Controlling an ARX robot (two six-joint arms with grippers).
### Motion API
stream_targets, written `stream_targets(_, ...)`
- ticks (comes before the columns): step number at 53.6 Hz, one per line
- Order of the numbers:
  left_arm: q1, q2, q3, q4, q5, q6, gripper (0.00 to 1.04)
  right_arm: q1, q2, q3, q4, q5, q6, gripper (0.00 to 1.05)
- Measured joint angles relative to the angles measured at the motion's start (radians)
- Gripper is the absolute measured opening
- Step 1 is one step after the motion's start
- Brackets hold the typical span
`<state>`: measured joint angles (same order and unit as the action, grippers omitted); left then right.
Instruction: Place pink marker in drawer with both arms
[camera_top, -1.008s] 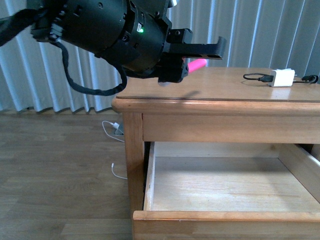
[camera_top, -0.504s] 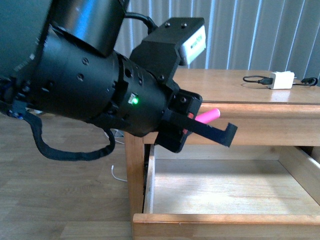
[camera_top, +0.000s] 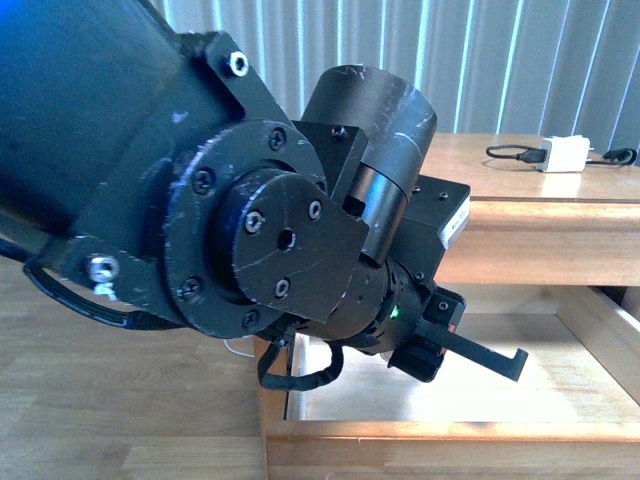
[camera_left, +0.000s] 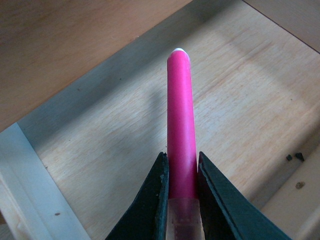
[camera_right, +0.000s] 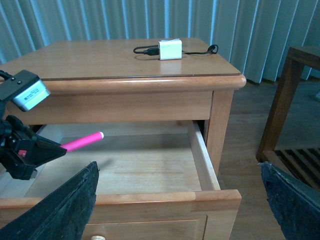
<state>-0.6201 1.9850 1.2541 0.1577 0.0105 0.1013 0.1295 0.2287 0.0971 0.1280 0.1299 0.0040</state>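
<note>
Left tool (camera_left: 181, 161) narrow, clamped on pink marker (camera_left: 180, 115) | over open drawer (camera_right: 202, 155) | right tool (camera_right: 178, 167) wide.

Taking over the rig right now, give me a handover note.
Left gripper: shut on the pink marker, holding it over the floor of the drawer.
Right gripper: open, empty, in front of the drawer.
Done: drawer open, marker gripped and brought over it.
Left: lower, release the marker, withdraw. Closing the drawer probably falls to the right arm.
</note>
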Motion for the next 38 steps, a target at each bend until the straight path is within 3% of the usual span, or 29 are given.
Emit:
stream_targets(4,-0.003,0.018,0.013,-0.003,0.000,-0.012,0.14,0.000,0.000,0.000,0.000,0.000,0.000,0.96)
stream_targets(25,-0.005,-0.046,-0.056,0.035,-0.006,-0.016,0.71,0.000,0.000,0.000,0.000,0.000,0.000,0.96)
stream_targets(35,0.041,-0.186,-0.157,0.080,-0.071,-0.017,0.99,0.000,0.000,0.000,0.000,0.000,0.000,0.96)
stream_targets(38,0.064,-0.237,-0.193,0.098,-0.091,-0.025,0.99,0.000,0.000,0.000,0.000,0.000,0.000,0.96)
